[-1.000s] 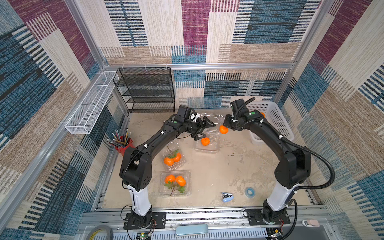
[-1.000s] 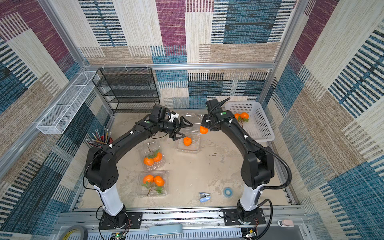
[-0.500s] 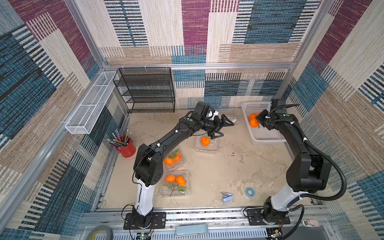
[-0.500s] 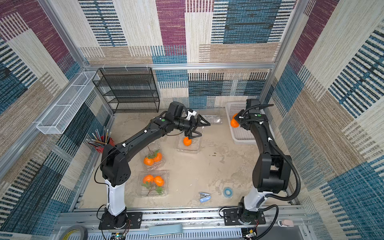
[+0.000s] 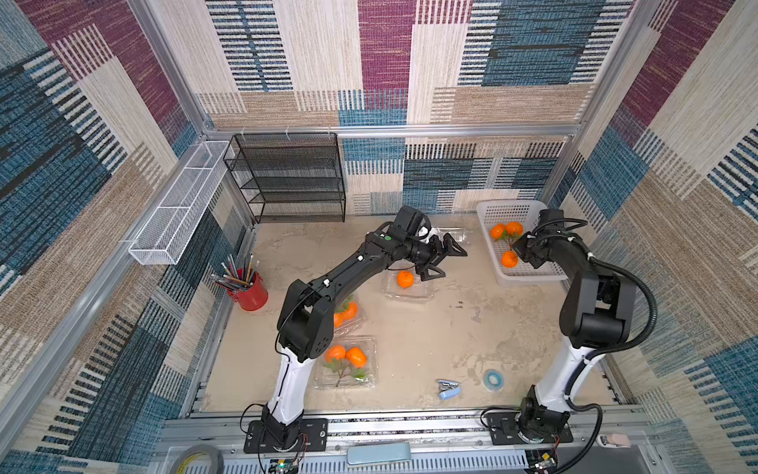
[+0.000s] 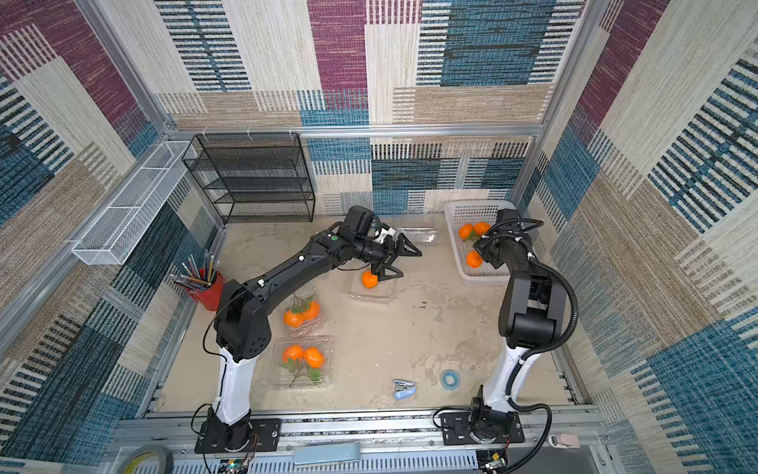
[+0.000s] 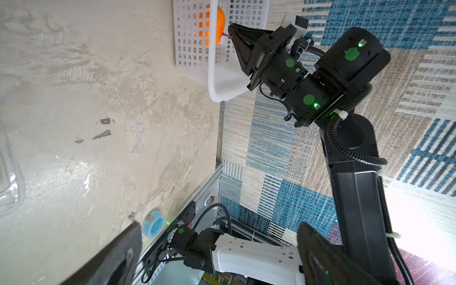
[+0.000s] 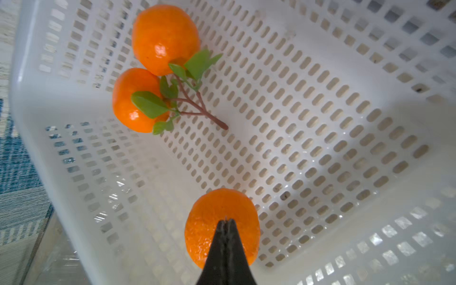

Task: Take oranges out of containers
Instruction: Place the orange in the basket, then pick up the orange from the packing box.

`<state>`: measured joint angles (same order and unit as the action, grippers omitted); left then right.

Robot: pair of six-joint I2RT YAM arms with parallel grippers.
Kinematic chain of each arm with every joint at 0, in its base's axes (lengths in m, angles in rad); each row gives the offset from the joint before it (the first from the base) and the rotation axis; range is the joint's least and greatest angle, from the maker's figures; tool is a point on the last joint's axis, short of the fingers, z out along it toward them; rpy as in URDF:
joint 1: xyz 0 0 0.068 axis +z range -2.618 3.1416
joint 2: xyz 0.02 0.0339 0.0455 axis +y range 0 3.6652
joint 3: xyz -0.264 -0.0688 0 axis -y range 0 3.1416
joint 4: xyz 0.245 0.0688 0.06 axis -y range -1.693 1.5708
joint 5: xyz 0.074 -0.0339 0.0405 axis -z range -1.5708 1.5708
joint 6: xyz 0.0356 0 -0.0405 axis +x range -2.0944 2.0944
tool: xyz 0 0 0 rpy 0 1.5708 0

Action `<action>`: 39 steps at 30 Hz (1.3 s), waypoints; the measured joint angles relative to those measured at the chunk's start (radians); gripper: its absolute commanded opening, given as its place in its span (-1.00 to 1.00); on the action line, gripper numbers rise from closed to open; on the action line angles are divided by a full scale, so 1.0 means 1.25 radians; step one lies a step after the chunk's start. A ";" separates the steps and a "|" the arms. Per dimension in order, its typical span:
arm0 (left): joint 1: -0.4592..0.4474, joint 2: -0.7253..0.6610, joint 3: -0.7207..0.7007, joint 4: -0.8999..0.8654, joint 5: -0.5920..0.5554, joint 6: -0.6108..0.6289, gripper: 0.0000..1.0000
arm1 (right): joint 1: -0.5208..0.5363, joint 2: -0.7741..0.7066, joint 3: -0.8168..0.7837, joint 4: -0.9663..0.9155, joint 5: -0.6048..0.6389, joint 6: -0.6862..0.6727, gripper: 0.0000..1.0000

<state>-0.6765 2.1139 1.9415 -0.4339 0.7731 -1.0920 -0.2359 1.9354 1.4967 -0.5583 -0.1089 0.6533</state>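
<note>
At the left edge of the tabletop (image 5: 410, 328) stands a red cup (image 5: 252, 295) full of pencils. A black mesh shelf (image 5: 287, 176) sits against the back wall. Next come 2 clear boxes, one behind the other. The front box (image 5: 371, 371) holds the front pair of oranges (image 5: 346, 356) on a leafy stem. The second box (image 6: 322, 324), partly under the left arm, holds the second pair of oranges (image 6: 301, 315).

Further right lies the middle box (image 5: 422, 292) with a lone orange (image 5: 405, 279) in it. The left claw (image 5: 453, 264) hovers over that box's far right side, spread wide. The left wrist view shows its 2 fingers (image 7: 116, 256) well apart. Behind the claw, a fourth box (image 5: 459, 236) lies near the back wall, just beside the white basket (image 5: 529, 281).

Toward the front edge lie a blue stapler (image 5: 449, 388) and a blue tape roll (image 5: 494, 379), near each other.

In the basket's far corner rests the basket pair of oranges (image 8: 158, 49), joined on a stem with green leaves. Nearer the front of the basket is the held orange (image 8: 204, 217). The right claw (image 8: 225, 223) is pinched tight on the short stem at its top, holding it inside the basket walls. Whether this orange touches the basket floor I cannot tell.
</note>
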 measured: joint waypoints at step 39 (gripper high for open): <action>0.306 -0.226 -0.288 -0.218 -0.052 0.257 0.98 | 0.585 0.009 0.092 0.020 -0.106 -0.047 0.80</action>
<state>-0.2939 1.8320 1.5814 -0.7067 0.7074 -0.7708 0.4957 1.9461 1.6115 -0.5327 -0.2413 0.5945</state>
